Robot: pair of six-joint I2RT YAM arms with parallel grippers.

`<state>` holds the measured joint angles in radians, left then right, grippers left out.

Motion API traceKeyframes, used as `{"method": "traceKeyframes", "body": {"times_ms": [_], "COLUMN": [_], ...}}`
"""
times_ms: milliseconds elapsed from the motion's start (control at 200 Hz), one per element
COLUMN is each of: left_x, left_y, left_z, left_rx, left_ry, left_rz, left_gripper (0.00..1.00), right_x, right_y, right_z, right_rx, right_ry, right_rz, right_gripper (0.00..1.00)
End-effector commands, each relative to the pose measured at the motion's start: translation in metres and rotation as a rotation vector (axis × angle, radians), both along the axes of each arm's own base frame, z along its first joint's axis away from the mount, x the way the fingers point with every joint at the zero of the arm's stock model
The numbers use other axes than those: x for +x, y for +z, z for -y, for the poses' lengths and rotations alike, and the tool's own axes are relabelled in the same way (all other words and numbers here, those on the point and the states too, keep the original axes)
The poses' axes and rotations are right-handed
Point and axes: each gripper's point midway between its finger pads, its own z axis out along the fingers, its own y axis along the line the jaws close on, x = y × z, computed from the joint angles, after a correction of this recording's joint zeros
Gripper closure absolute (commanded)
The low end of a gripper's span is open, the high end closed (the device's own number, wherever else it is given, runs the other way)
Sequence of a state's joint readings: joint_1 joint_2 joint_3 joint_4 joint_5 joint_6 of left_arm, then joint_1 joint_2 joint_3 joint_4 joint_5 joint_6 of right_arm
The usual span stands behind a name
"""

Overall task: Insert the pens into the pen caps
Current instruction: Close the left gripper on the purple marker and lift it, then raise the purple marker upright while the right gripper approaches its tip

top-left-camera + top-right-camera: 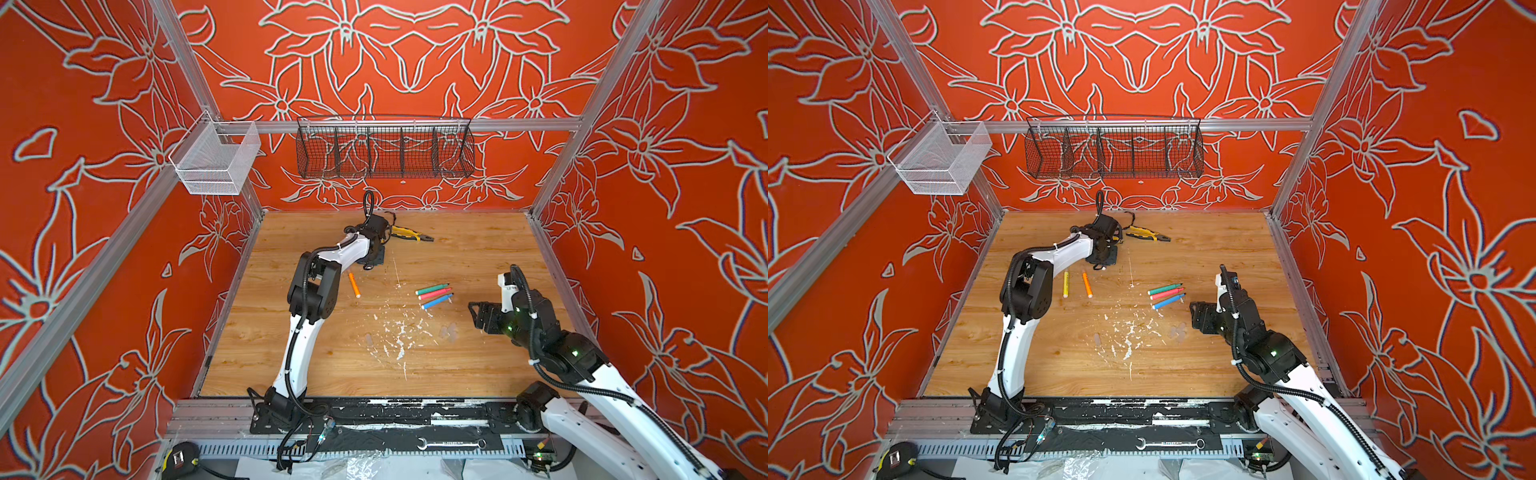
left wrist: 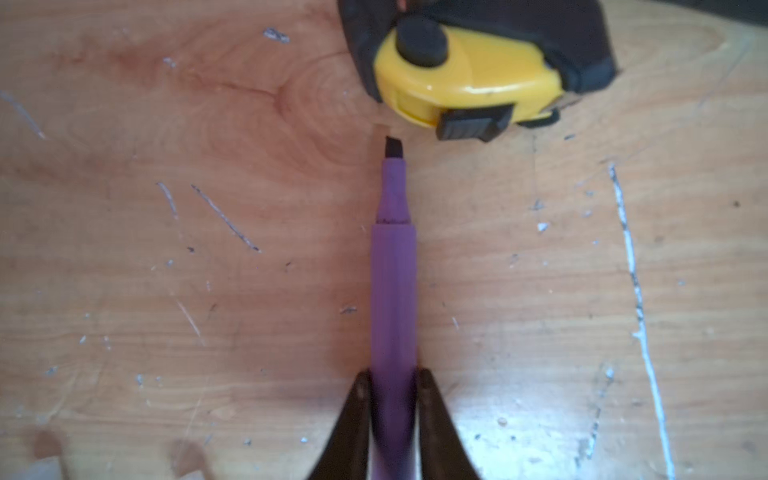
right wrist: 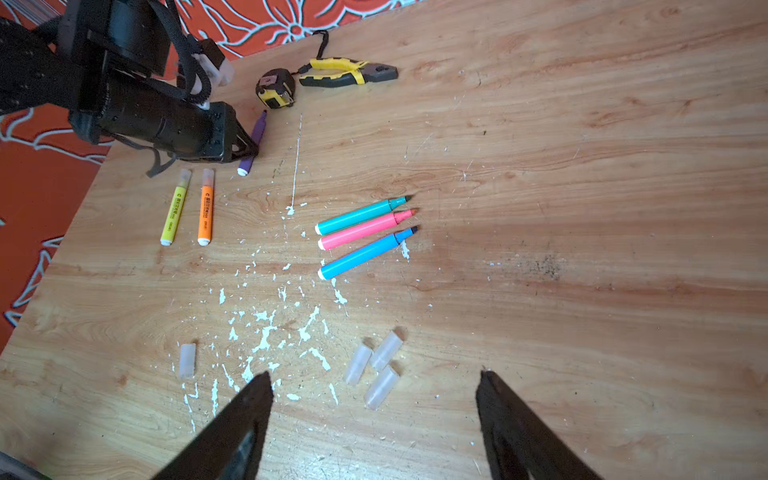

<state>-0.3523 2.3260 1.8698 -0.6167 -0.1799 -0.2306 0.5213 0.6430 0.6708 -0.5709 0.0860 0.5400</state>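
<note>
Far back beside the tape measure (image 2: 469, 79), left gripper (image 2: 393, 379) clamps the purple pen (image 2: 393, 282); best lift it straight, level.

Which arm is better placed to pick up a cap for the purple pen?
Right. The right gripper hangs open over the cluster of clear caps, while the left gripper is shut on the purple pen, far off beside the tape measure.

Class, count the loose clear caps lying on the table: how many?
4. One cap lies alone beside the white flecks; three caps cluster together nearer the blue pen. Others may be hidden.
</note>
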Motion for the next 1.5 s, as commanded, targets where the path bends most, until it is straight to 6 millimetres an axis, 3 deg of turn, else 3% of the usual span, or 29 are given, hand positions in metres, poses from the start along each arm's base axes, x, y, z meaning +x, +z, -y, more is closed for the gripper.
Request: {"method": "traceKeyframes", "body": {"times_ms": [0,240,345,636,766,926,1021,1091,1156,1251,1396,1496], "left_x": [-0.018,-0.025,-0.034,-0.096,-0.118,-0.133,-0.14,-0.144,-0.153,-0.171,-0.201,-0.221], "left_y": [-0.032,-0.016,0.014,0.138,0.188,0.234,0.248,0.255,0.26,0.266,0.278,0.287], "left_z": [-0.006,-0.004,0.004,0.064,0.082,0.087,0.085,0.087,0.089,0.096,0.107,0.112], "left_rx": [0.02,-0.008,-0.029,-0.119,-0.176,-0.257,-0.273,-0.299,-0.322,-0.381,-0.475,-0.522], "left_ry": [-0.004,0.003,-0.005,-0.139,-0.2,-0.258,-0.291,-0.329,-0.374,-0.453,-0.587,-0.645], "left_rz": [-0.127,-0.077,0.0,0.254,0.346,0.459,0.517,0.571,0.588,0.612,0.68,0.735], "left_gripper": [0.99,1.0,1.0,1.0,1.0,1.0,1.0,1.0,1.0,1.0,1.0,1.0], "right_x": [0.003,0.0,0.002,0.024,0.029,0.037,0.039,0.038,0.038,0.046,0.043,0.054], "right_y": [0.012,0.001,0.01,0.106,0.153,0.216,0.235,0.232,0.21,0.178,0.195,0.189], "right_z": [-0.006,-0.01,-0.012,-0.022,-0.028,-0.017,-0.017,-0.026,-0.037,-0.036,-0.068,-0.088], "right_rx": [0.074,0.125,0.144,0.28,0.356,0.436,0.474,0.484,0.488,0.532,0.564,0.578], "right_ry": [-0.003,0.0,0.008,-0.001,0.019,-0.047,-0.045,0.007,0.062,0.015,0.183,0.241], "right_rz": [0.042,0.056,0.088,0.31,0.424,0.63,0.724,0.735,0.723,0.661,0.631,0.561], "right_gripper": [0.21,0.21,0.21,0.21,0.21,0.2,0.19,0.2,0.2,0.22,0.27,0.27]}}
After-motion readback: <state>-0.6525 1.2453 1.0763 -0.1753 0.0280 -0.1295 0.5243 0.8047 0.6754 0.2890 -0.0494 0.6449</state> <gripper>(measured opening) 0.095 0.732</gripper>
